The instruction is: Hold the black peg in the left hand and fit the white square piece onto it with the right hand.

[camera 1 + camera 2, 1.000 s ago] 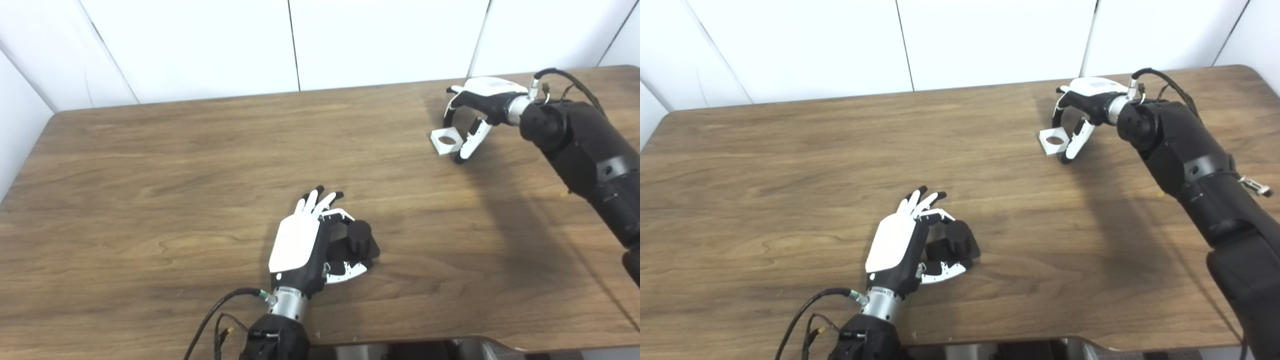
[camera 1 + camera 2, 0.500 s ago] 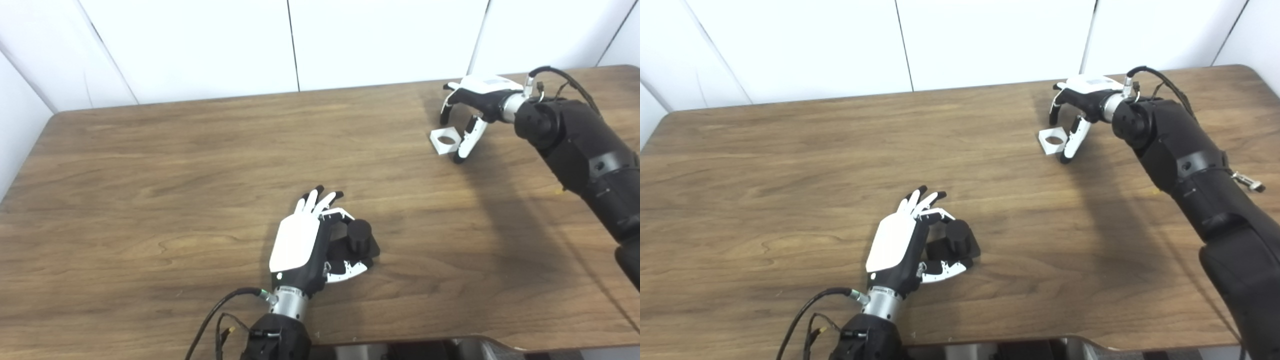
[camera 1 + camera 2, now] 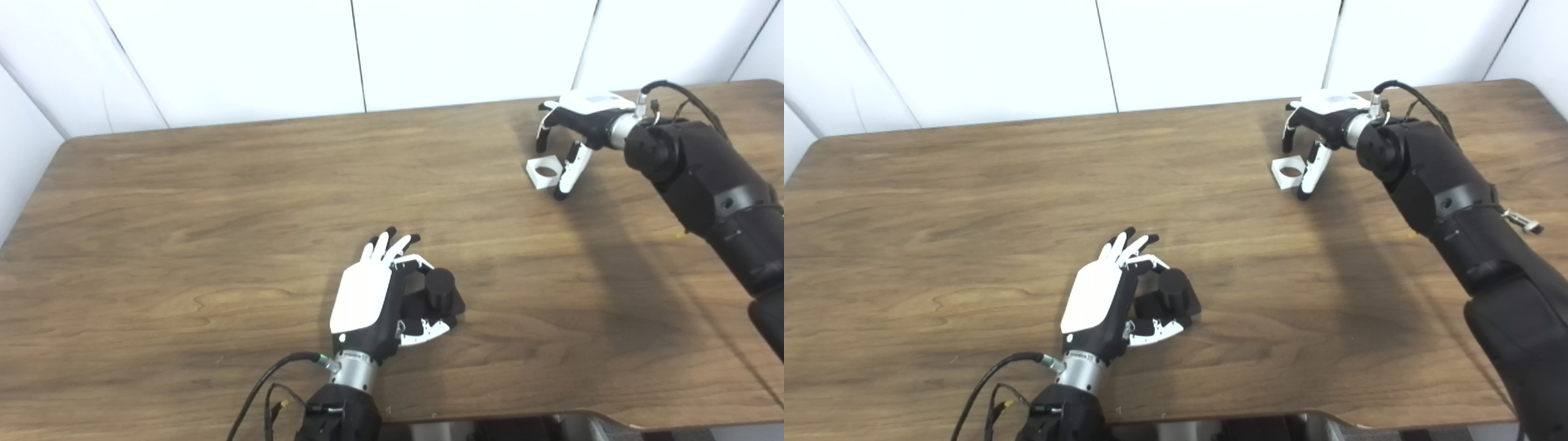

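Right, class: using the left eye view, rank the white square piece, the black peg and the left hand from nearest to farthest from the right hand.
1. White square piece: far right of the table, right beside the right hand.
2. Black peg: near the table's middle, toward the front.
3. Left hand: just left of the peg, marginally farther.

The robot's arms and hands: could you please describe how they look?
Both arms are matte black with silver wrist collars. The left hand and right hand have white back covers and black-and-white fingers with black tips. Thin black cables loop at each wrist.

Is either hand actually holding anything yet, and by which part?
Left hand grips the black peg by its base. Right hand holds nothing; it is open around the white square piece.
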